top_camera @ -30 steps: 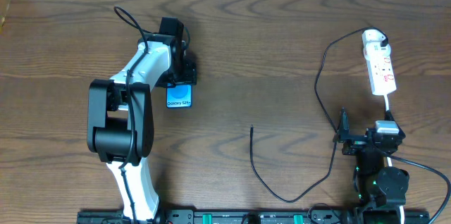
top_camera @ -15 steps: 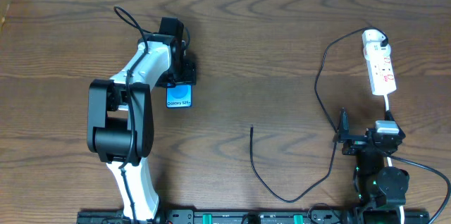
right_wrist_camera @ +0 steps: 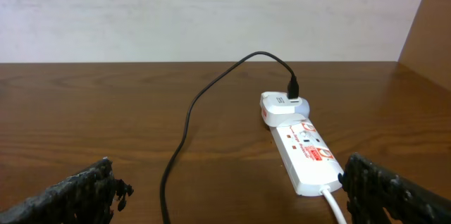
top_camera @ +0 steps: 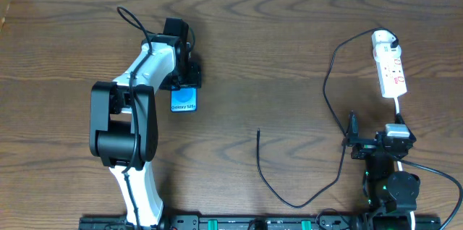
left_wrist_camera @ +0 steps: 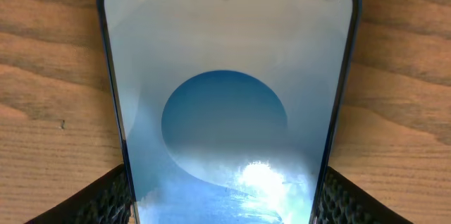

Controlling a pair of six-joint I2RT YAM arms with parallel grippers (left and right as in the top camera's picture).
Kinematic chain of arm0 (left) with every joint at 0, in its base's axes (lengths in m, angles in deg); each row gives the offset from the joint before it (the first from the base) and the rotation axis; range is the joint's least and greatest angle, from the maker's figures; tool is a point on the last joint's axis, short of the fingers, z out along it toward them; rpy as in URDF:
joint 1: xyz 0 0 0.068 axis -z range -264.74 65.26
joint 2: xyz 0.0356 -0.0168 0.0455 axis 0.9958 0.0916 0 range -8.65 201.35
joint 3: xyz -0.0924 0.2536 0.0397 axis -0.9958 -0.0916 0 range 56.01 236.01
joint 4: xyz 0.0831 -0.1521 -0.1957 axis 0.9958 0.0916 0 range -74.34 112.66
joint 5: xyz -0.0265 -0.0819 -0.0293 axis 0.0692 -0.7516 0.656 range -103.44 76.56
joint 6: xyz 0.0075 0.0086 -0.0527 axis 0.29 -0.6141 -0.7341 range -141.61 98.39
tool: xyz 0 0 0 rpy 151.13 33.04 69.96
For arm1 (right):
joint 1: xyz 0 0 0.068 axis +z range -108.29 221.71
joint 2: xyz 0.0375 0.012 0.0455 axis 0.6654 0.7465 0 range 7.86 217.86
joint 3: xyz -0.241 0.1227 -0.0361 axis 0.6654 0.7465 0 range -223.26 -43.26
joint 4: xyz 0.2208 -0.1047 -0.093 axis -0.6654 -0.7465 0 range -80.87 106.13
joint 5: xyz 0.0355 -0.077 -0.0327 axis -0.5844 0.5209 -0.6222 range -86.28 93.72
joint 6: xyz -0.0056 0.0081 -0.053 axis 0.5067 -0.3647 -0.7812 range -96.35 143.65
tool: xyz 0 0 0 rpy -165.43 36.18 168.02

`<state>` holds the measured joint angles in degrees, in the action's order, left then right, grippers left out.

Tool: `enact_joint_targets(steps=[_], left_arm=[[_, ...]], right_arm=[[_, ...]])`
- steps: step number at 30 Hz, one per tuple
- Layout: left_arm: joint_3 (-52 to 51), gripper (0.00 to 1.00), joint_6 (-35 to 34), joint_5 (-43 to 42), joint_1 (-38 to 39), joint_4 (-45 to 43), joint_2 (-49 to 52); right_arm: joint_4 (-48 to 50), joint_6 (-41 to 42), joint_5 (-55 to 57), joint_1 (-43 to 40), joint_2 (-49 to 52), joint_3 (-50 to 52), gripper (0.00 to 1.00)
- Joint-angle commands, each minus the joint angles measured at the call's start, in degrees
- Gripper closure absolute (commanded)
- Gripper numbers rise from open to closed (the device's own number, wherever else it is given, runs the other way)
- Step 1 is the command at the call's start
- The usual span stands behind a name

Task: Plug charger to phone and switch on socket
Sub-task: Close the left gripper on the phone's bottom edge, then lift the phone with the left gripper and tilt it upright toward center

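Note:
The phone lies flat on the wooden table, its blue screen lit. My left gripper reaches over its far end, and both fingers press against the phone's long edges, so it is shut on the phone. The charger's black cable has its loose plug tip at mid-table, loops down and right, then climbs to a white adapter in the socket. The socket is a white strip with red markings at the far right. My right gripper stands open just short of it, with nothing between its fingers.
The socket's white cord runs back toward my right gripper. The cable crosses the table to the left of the socket. A pale wall stands behind the table's far edge.

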<state>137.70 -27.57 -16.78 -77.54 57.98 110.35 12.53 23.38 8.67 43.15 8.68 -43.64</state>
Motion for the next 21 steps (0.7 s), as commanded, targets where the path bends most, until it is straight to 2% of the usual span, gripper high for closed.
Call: enact_joint_targets(steps=[1,16,19,21], left_arm=[[0.7,0.92,0.4,-0.7,0.0,1.1,-1.0],[0.7,0.93,0.3,-0.7,0.0,4.0,-9.7],[0.7,0.93,0.3,-4.6,0.0,5.2,-11.0],[0.7,0.93,0.3,-10.5,0.0,5.4,-11.5]], right_arm=[[-0.1,-0.4,0.5,0.5,-0.4,0.1,0.01],[-0.1,-0.4,0.5,0.5,-0.4,0.1,0.01],[-0.1,-0.4,0.5,0.5,-0.4,0.1,0.01],[-0.1,-0.4,0.5,0.5,-0.4,0.1,0.01]])
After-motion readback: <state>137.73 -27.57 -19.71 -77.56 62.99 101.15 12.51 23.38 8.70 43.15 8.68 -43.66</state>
